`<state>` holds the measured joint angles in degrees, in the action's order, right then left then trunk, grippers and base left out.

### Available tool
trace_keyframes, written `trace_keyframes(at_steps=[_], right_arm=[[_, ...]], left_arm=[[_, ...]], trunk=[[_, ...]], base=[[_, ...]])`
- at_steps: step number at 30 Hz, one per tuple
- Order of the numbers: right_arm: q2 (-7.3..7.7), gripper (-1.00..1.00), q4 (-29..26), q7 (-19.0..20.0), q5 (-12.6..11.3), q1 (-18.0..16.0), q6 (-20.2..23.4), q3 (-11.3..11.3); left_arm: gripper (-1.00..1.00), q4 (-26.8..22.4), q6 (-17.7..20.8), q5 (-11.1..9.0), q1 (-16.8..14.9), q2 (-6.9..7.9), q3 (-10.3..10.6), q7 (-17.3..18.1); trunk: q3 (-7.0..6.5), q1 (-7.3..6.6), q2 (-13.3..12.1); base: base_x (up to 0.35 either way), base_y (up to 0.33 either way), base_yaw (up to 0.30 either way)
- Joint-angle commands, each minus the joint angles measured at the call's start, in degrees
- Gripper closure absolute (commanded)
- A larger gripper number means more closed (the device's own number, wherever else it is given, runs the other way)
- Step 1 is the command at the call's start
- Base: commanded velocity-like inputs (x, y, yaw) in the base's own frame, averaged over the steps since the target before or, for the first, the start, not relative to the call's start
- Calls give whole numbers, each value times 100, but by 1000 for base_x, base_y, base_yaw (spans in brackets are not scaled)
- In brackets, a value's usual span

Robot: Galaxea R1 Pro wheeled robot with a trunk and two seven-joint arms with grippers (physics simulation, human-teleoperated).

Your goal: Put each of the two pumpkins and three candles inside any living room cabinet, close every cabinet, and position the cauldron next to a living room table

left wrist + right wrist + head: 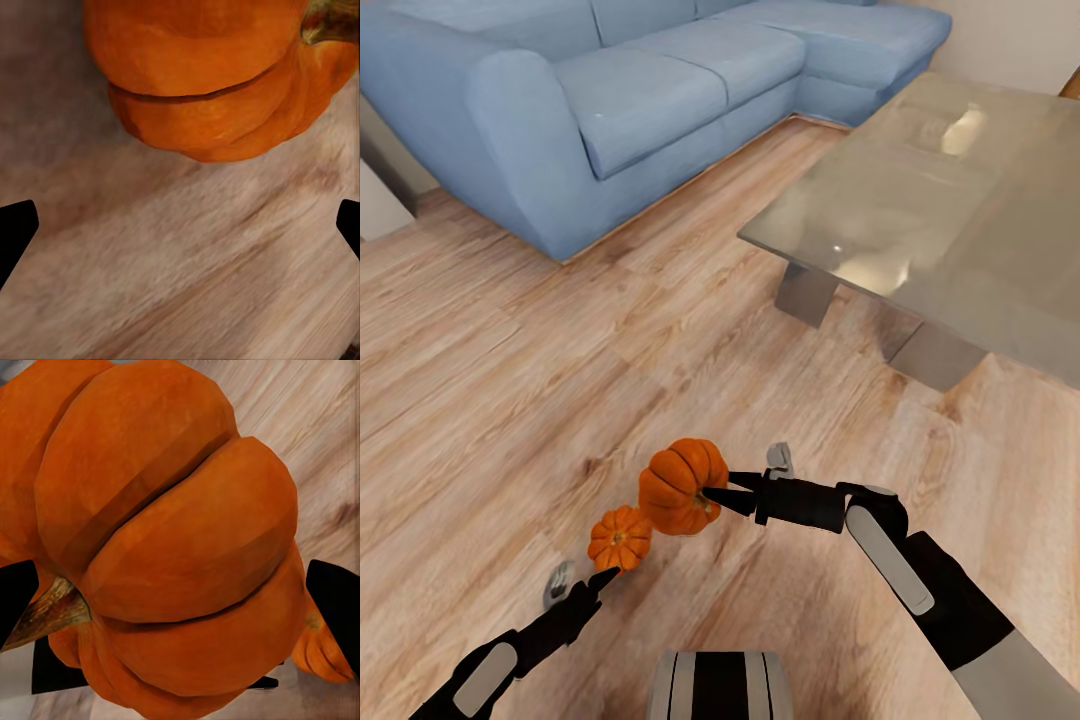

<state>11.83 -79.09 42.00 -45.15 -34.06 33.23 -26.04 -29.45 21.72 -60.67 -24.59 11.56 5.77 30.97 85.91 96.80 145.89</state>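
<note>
Two pumpkins show over the floor (510,350). The big pumpkin (682,487) is clamped in the right end effector (722,493), tipped with its stem toward the fingers. The small pumpkin (620,538) sits just beyond the left end effector (603,576), whose fingers are spread wide with nothing between them. To grip well, I judge the left should slide forward until the fruit sits between the fingers, then close. The tabletop (920,210) edge lies well off to the right, the sofa (560,100) far ahead; open floor between.
</note>
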Motion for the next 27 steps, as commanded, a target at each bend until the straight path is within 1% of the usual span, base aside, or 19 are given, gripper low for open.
trace_keyframes(at_steps=[1,16,27], right_arm=[[4,100,-2,-17,-59,-4,43,-6],[4,100,23,-17,-55,-4,43,-6],[4,100,28,-17,-55,-4,43,-6]], left_arm=[[-100,1,26,-59,-2,5,28,4],[-100,1,23,-59,-2,4,30,-9],[-100,6,18,-59,-2,4,30,-12]], trunk=[[3,1,1],[3,1,1],[3,1,1]], base=[[94,0,0],[101,44,0],[58,35,0]])
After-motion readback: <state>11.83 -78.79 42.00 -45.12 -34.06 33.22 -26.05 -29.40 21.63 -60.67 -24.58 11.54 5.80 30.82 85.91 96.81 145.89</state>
